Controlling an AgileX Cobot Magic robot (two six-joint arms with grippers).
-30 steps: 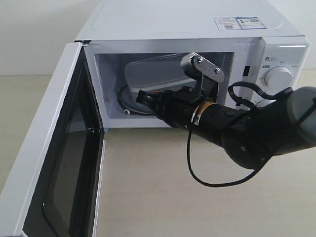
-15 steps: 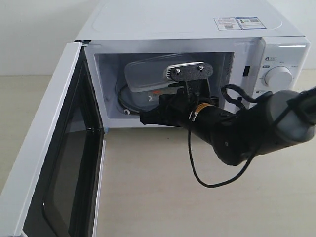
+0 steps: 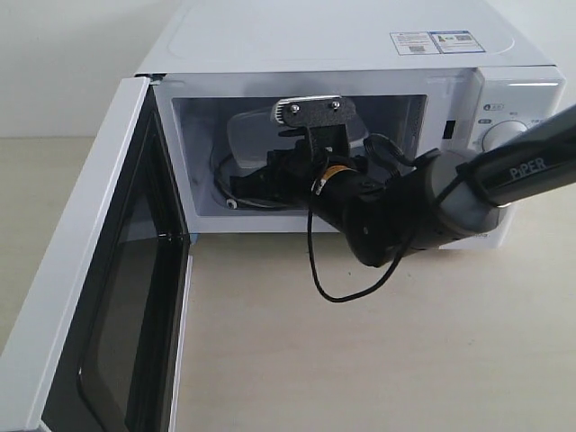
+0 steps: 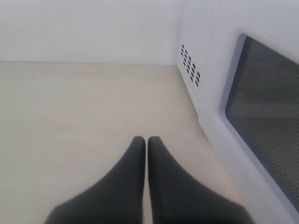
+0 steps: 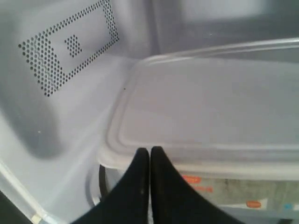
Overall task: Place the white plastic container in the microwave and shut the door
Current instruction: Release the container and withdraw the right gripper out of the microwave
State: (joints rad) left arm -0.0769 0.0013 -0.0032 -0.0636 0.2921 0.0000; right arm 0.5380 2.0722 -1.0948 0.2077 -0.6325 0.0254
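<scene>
Exterior view: microwave (image 3: 342, 36) fills the upper frame, door (image 3: 81, 297) swung wide open at lower left. White plastic container (image 3: 247, 135) sits inside the cavity, toward its left rear, lid on. Right arm reaches in from the right edge of frame, with the right end effector (image 3: 245, 184) low in front of the container.

Right wrist view: fingers pressed together, nothing between them. Tips lie at the container's near rim beside an orange-printed label (image 5: 196, 183); contact unclear.

Left wrist view: left end effector (image 4: 147, 142) also closed and empty, over bare tabletop (image 4: 70, 107) beside the door's outer face.
</scene>
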